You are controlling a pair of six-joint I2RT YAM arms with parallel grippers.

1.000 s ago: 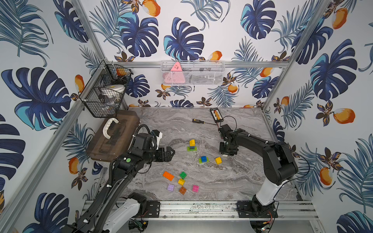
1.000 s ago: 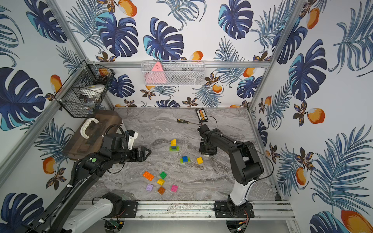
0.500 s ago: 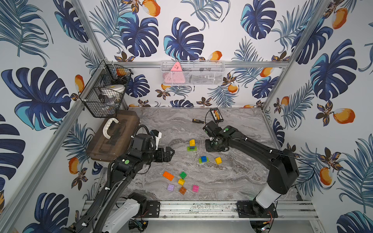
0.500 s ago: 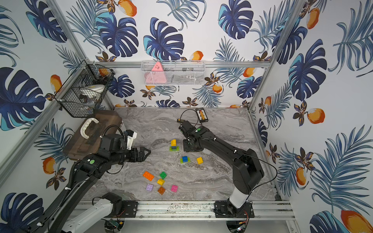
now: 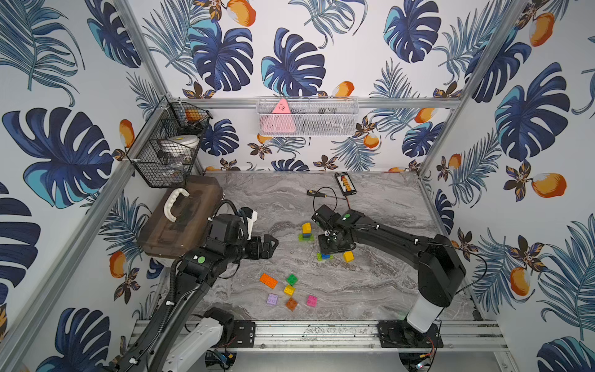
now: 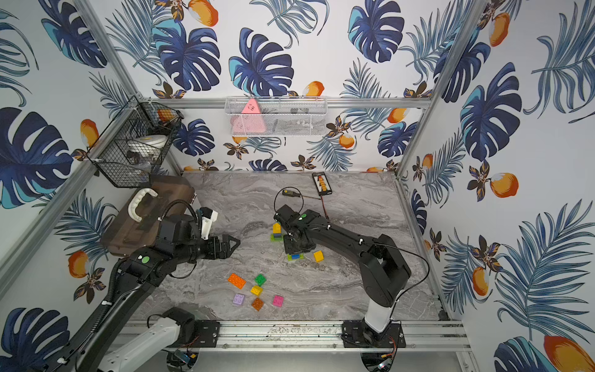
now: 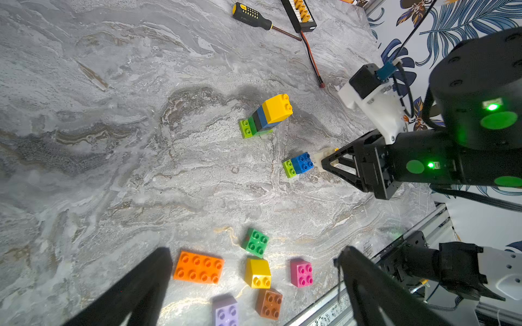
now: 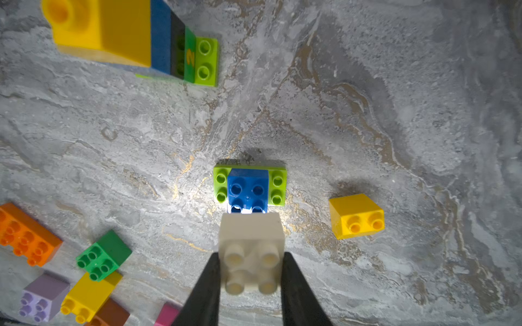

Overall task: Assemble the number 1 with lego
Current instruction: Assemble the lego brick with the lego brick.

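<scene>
My right gripper (image 8: 250, 255) is shut on a white lego brick (image 8: 251, 240) and holds it just above a blue brick on a lime base (image 8: 248, 189), which shows in both top views (image 5: 324, 256) (image 6: 295, 256). A stack topped with a yellow brick (image 5: 306, 231) stands just behind. A loose yellow brick (image 5: 348, 256) lies to the right. My left gripper (image 5: 272, 247) hangs open and empty at mid-left. Near the front lie an orange long brick (image 7: 199, 267) and green (image 7: 255, 242), yellow (image 7: 257, 272), pink (image 7: 301, 273), purple (image 7: 226, 310) and brown (image 7: 269, 304) bricks.
A brown toolbox (image 5: 183, 219) sits at the left behind my left arm. A screwdriver (image 5: 314, 192) and a black board with a cable (image 5: 345, 183) lie at the back. A wire basket (image 5: 167, 145) hangs on the left wall. The metal rail (image 5: 306, 331) bounds the front.
My right arm has swung left from the right side to the middle, carrying the white brick over the blue-on-lime piece. The left arm has barely moved.
</scene>
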